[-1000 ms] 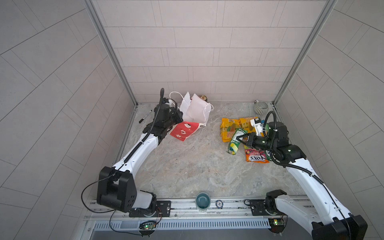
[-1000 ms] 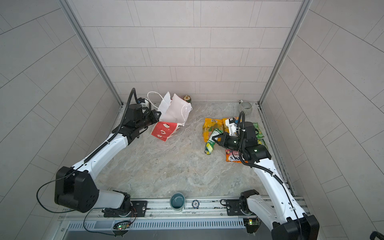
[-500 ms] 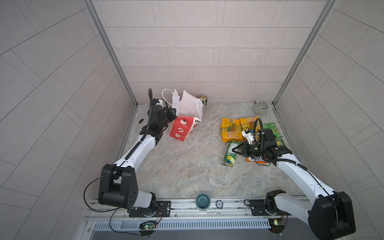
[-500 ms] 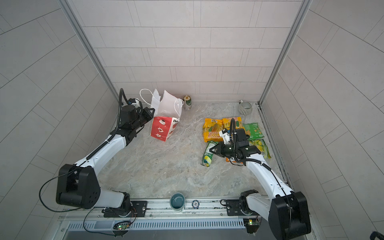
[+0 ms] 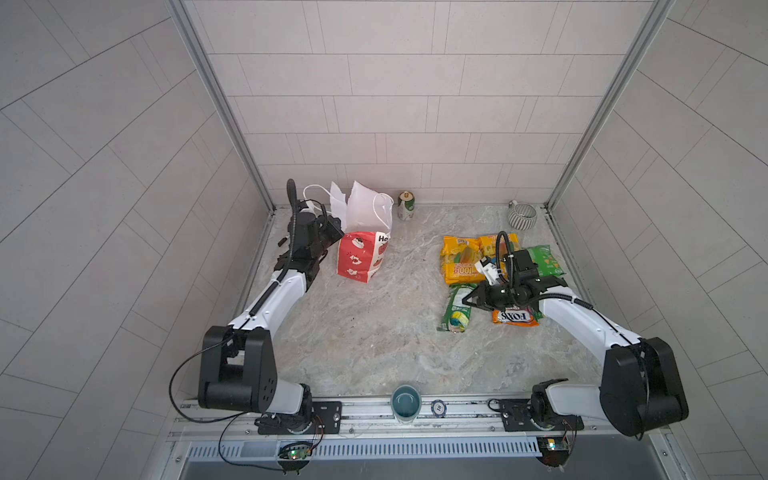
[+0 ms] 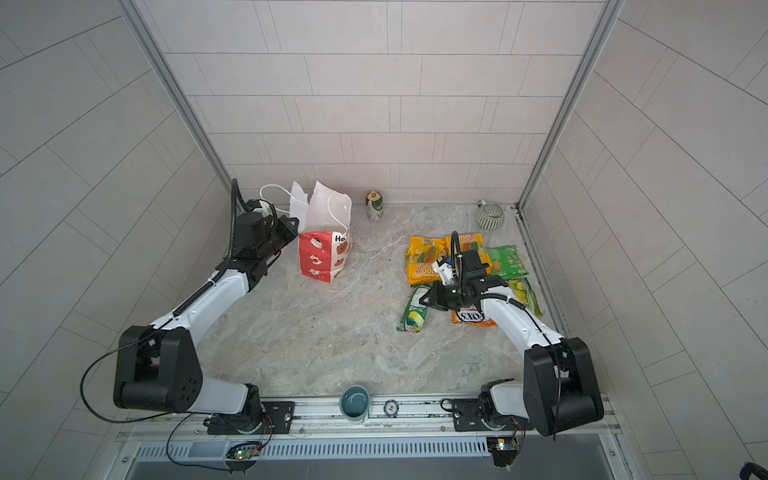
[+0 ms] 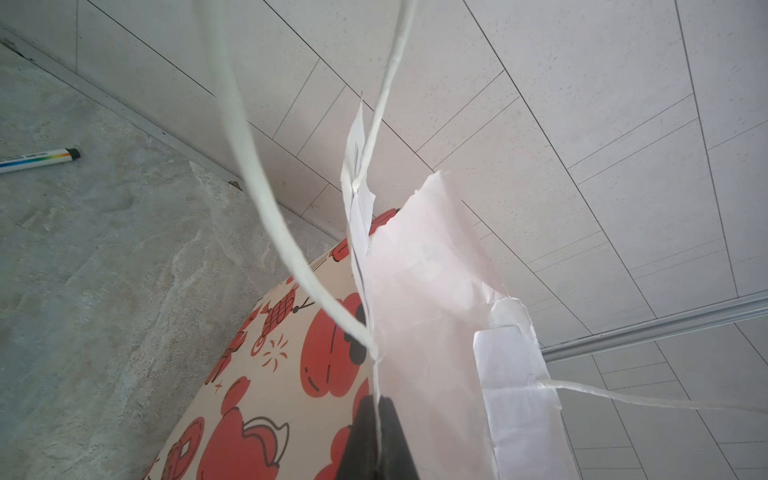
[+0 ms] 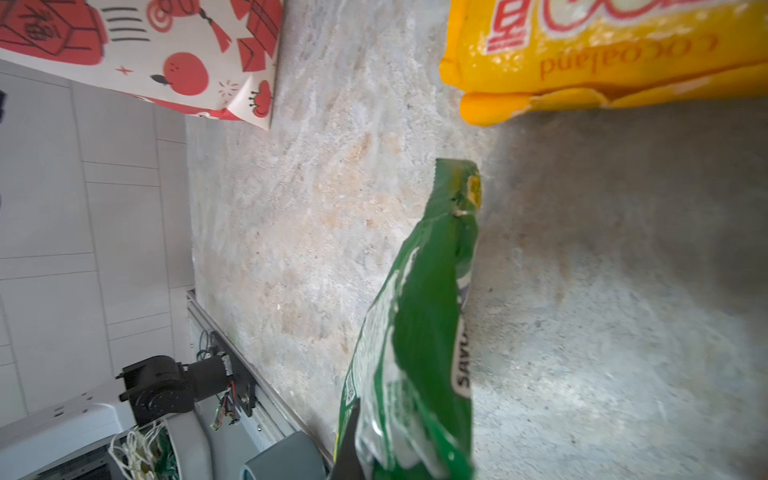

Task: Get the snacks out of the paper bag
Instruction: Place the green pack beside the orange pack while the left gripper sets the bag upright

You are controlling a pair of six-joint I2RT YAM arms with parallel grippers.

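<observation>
White paper bag (image 5: pixel 365 253) stands at the back left of your tabletop (image 5: pixel 374 340), its top edge pinched tight in your left gripper (image 5: pixel 337 227). Your right gripper (image 5: pixel 469 300) is clamped on a green packet (image 5: pixel 455 318), beside the other snacks (image 5: pixel 459 266) lying at the right.

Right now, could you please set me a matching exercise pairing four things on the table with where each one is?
Things:
1 paper bag
2 dark green packet
3 can
4 striped mug

Places:
A back right corner
B one end pinched by the right tool
C upright beside the bag, untouched
D top edge pinched by the left tool

Pairs: 1-D, 2-B, 3-C, 4-A
</observation>
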